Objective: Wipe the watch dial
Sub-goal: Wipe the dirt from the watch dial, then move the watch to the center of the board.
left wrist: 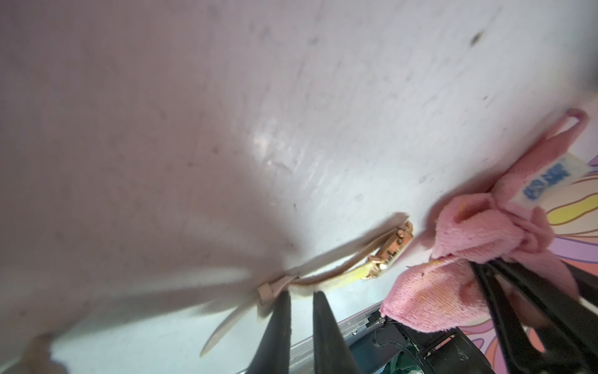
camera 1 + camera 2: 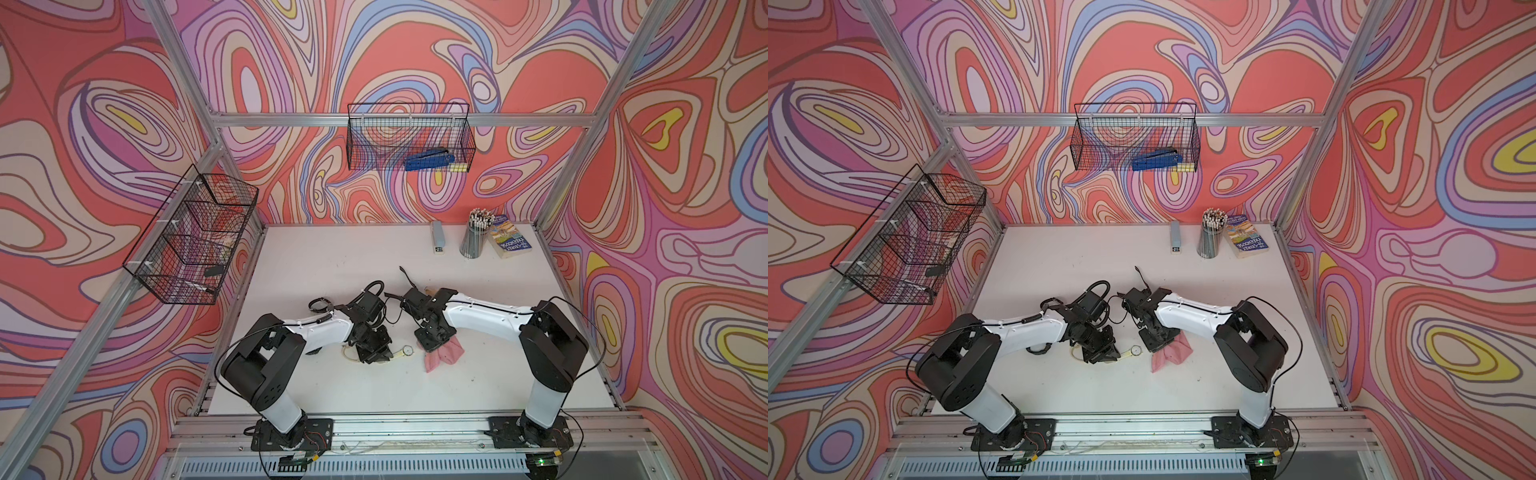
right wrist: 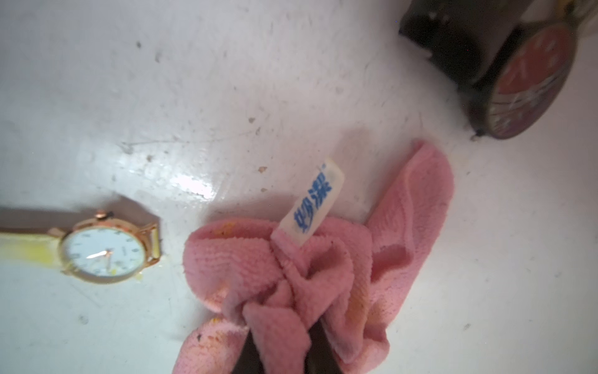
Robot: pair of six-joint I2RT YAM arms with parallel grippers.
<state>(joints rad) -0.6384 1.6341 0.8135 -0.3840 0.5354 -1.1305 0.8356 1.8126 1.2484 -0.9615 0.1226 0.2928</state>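
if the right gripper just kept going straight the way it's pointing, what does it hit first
Probably the table, with the pink cloth held in the right gripper squashed between; the watch sits off to one side.

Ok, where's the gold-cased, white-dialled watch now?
In both top views the gold-cased watch is tipped up on its edge at the white table, between the left gripper pinching its strap and the pink terry cloth in the right gripper.

One gold watch (image 3: pixel 103 252), one red-dial watch (image 3: pixel 530 81), one pink cloth (image 3: pixel 323 275), two wire baskets (image 2: pixel 361 137), one pencil cup (image 2: pixel 471 245) and one book (image 2: pixel 509 243) are in view.
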